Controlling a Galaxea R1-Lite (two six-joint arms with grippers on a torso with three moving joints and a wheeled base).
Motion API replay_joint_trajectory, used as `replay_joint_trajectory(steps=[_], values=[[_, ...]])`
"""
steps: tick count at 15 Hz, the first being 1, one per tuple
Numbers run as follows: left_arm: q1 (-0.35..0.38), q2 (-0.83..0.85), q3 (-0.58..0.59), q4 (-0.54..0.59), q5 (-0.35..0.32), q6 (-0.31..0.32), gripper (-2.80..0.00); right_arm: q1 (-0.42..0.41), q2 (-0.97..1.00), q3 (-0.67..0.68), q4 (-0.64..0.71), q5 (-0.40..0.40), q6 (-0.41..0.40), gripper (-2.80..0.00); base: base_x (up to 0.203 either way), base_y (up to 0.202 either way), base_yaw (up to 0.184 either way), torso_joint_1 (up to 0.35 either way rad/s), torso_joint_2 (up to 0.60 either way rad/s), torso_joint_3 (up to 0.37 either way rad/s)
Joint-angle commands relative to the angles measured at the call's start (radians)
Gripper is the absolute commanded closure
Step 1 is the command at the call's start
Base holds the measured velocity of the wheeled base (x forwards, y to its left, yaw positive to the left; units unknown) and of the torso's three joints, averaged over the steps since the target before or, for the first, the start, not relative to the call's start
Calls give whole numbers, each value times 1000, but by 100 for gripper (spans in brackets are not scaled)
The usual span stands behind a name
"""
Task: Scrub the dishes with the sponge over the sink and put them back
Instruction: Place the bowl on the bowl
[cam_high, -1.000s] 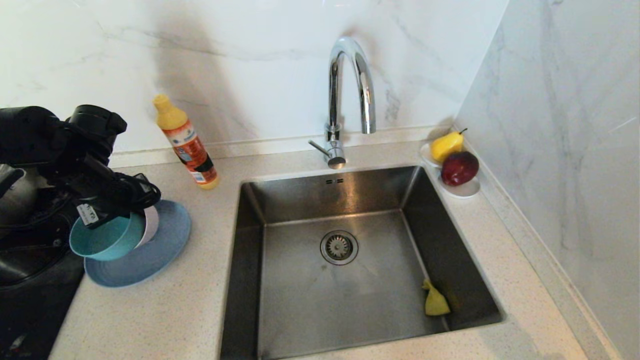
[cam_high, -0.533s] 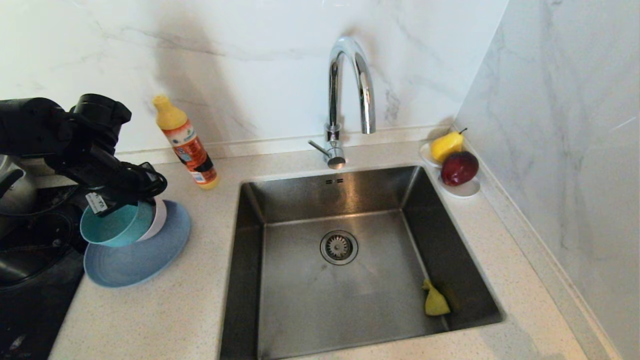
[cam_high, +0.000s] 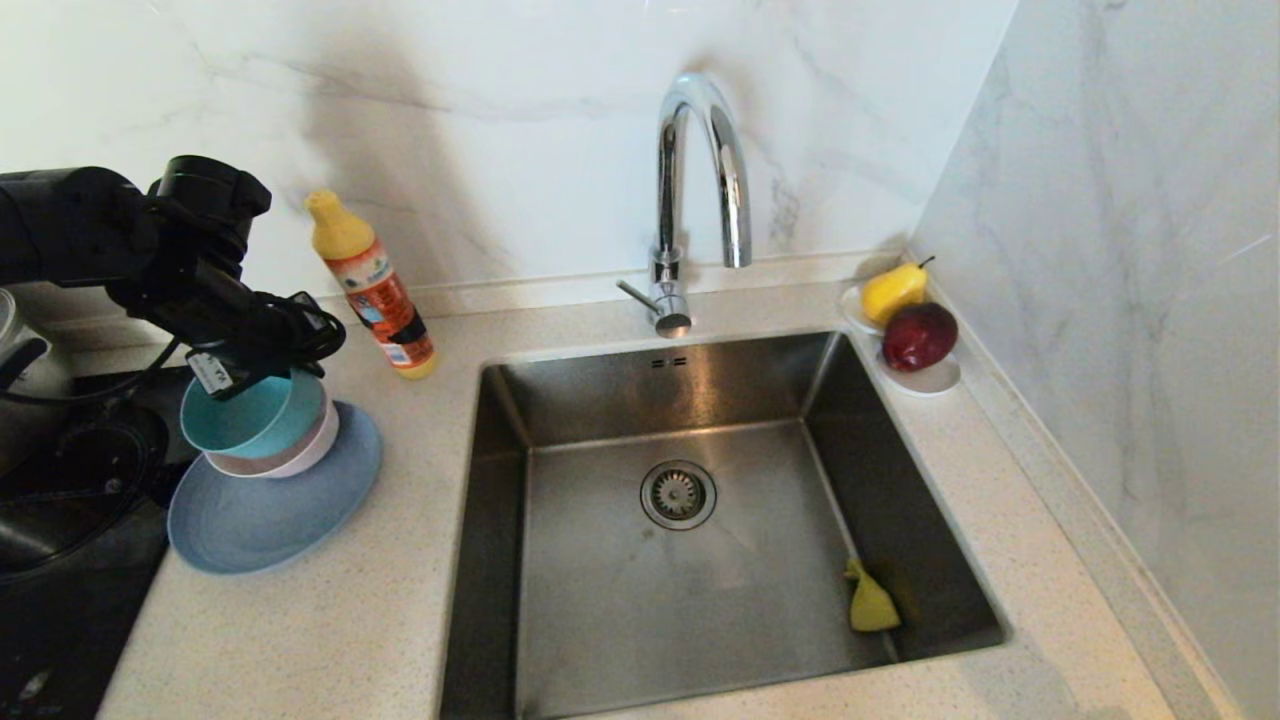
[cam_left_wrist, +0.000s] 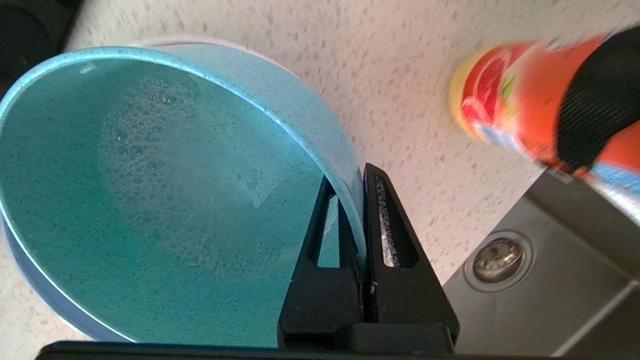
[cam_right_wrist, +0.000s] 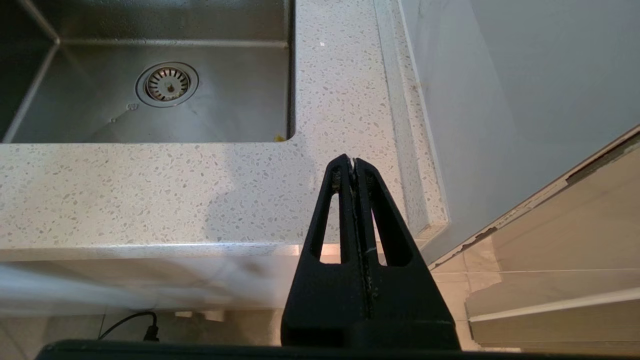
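L gripper (cam_left_wrist: 361, 215), fingers pinched shut on the teal bowl (cam_high: 255, 417) rim at 9 o'clock of the sink (cam_high: 690, 520), should seat it level in the pink bowl (cam_high: 290, 458) on the plate (cam_high: 270, 510) before letting go; R gripper (cam_right_wrist: 354, 170) parked, fingers shut, empty.

Detergent bottle (cam_high: 372, 287) and tap (cam_high: 697, 190) flank open counter (cam_high: 520, 305).

2 bowls (cam_high: 262, 425), 1 blue plate (cam_high: 270, 510), 1 sponge (cam_high: 870, 603), 1 bottle (cam_high: 372, 285), 2 fruits (cam_high: 905, 315).
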Motion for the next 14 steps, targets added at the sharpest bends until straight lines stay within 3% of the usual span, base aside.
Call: replay_joint_trajectory(steps=[1, 7, 14], values=[[-1, 21, -14, 3, 2, -2, 0, 0, -2, 0, 0, 0, 0, 0, 0, 0, 0, 0, 0, 0], [-1, 60, 6, 7, 0, -3, 0, 0, -2, 0, 0, 0, 0, 0, 0, 0, 0, 0, 0, 0], [7, -49, 203, 8, 6, 5, 0, 0, -2, 0, 0, 0, 0, 0, 0, 0, 0, 0, 0, 0]])
